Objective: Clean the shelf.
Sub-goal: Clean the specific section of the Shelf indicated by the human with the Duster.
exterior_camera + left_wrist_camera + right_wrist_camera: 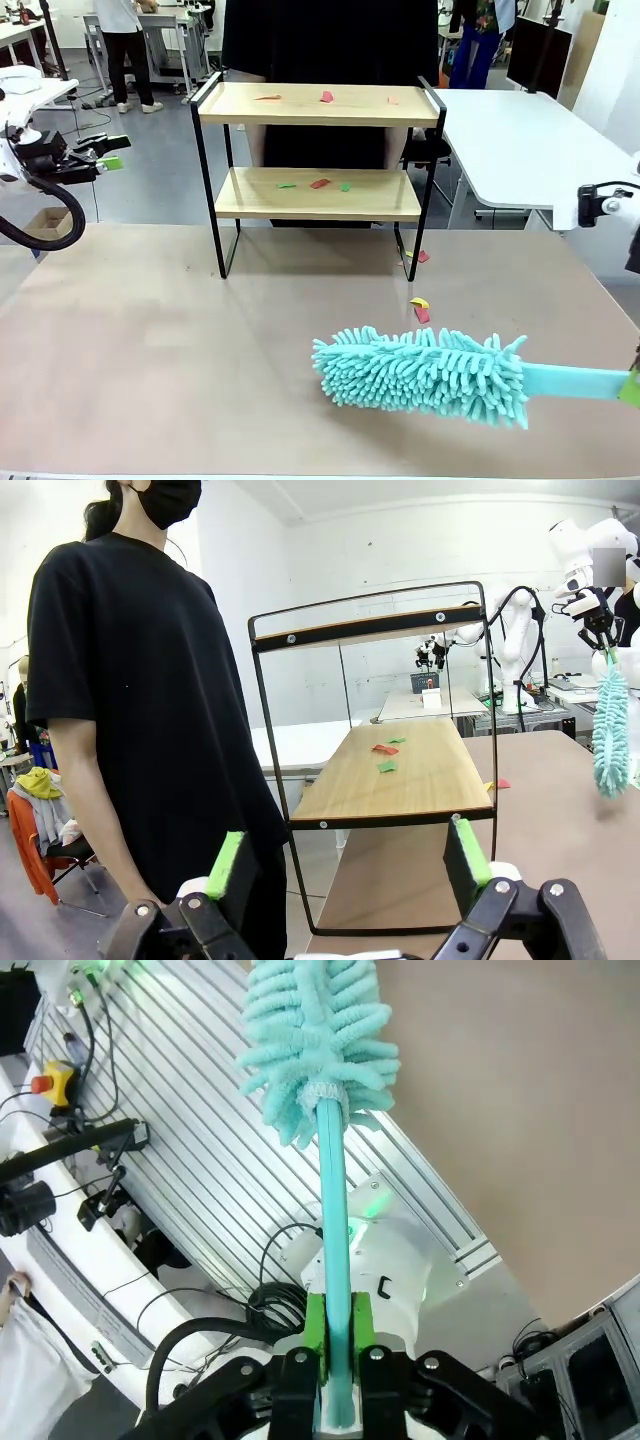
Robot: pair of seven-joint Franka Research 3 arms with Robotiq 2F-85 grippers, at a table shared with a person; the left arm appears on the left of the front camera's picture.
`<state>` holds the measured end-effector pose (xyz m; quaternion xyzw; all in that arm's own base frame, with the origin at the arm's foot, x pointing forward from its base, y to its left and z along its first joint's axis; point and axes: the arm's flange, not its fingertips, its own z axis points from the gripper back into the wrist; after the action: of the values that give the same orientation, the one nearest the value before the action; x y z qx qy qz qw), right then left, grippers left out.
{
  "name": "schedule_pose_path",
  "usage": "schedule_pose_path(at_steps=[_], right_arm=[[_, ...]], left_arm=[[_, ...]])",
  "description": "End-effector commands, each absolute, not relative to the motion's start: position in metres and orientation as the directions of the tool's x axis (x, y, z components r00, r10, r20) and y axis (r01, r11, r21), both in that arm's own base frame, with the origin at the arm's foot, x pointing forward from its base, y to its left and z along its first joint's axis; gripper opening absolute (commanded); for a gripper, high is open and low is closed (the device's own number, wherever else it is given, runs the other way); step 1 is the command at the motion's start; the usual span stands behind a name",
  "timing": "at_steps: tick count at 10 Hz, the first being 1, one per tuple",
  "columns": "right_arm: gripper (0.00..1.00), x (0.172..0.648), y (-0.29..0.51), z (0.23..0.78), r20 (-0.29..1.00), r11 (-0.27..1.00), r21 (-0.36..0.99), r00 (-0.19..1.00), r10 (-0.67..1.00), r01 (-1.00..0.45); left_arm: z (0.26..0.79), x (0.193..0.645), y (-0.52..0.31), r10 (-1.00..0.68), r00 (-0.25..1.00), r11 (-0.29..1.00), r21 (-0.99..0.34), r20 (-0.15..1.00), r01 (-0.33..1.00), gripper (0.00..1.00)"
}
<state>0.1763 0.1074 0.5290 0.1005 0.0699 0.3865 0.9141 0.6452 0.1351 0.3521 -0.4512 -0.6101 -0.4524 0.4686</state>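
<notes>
The shelf point(318, 106) stands at the table's far middle, two wooden boards in a black frame. Paper scraps point(327, 97) lie on its top board and more scraps point(320, 184) on the lower one. A teal fluffy duster point(420, 375) lies low over the near table, its handle point(575, 381) running to the right edge. My right gripper point(337, 1345) is shut on that handle, the duster head point(315, 1030) pointing away from it. My left gripper point(105, 155) hovers open at the far left, off the table; its fingers point(228, 865) frame the shelf point(390, 780) end-on.
A person in black point(320, 40) stands right behind the shelf. Loose red and yellow scraps point(420, 308) lie on the brown table in front of the shelf's right leg, another scrap point(418, 256) beside that leg. A white table point(520, 140) stands at the back right.
</notes>
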Motion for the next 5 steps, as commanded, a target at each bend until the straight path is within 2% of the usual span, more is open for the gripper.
schedule_pose_path(at_steps=[1, 5], right_arm=[[0.13, 0.1745, 0.1091, 0.5288, -0.051, 0.674, 0.251, 0.686, 0.726, -0.695], [0.13, 0.1745, 0.1091, 0.5288, -0.051, 0.674, 0.251, 0.686, 0.726, -0.695]], left_arm=[[0.3547, 0.6432, 0.1356, 0.127, -0.163, 0.187, 0.138, 0.978, 0.973, 1.00], [0.3547, 0.6432, 0.1356, 0.127, -0.163, 0.187, 0.138, 0.978, 0.973, 1.00]])
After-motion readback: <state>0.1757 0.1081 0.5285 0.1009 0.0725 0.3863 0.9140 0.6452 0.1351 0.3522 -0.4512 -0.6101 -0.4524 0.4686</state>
